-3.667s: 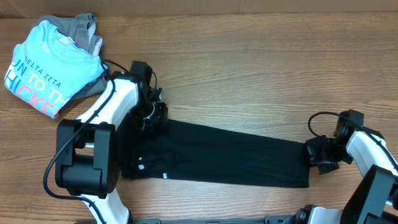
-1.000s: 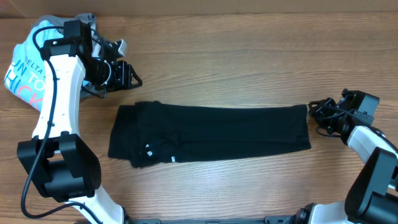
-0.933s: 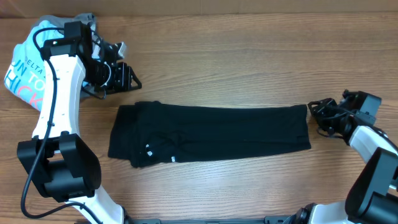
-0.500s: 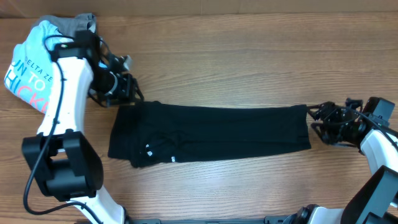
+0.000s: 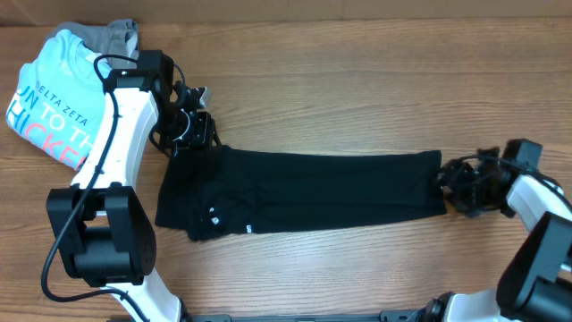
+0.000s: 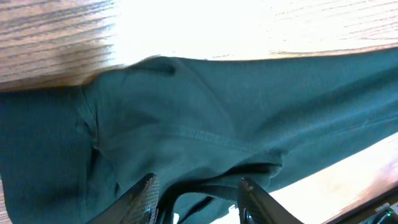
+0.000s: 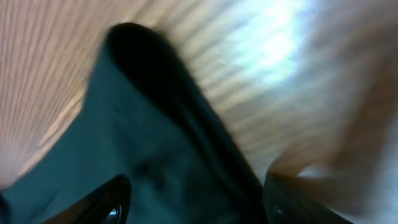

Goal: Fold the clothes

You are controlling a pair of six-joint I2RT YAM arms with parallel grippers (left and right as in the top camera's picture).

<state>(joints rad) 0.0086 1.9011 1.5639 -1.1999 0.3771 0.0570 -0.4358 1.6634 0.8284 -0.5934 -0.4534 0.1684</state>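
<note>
The clothes, a black T-shirt (image 5: 313, 192), lie on the wooden table folded into a long strip, with a tiny white label (image 5: 213, 213) near the left end. My left gripper (image 5: 198, 139) is at the strip's upper left corner. In the left wrist view its fingers (image 6: 146, 193) stand apart over the dark fabric (image 6: 186, 106), with a fold of cloth running between them. My right gripper (image 5: 451, 183) is at the strip's right end. In the right wrist view, which is blurred, this gripper (image 7: 196, 186) is wide open, straddling the shirt's edge (image 7: 161, 106).
A light blue T-shirt (image 5: 63, 98) with white and pink lettering lies at the far left on top of a grey garment (image 5: 116, 38). Bare wooden table (image 5: 357, 89) lies beyond the black strip and in front of it.
My left gripper has risen at the black strip's upper left corner. My right gripper has shifted forward at the strip's right end and opened wide.
</note>
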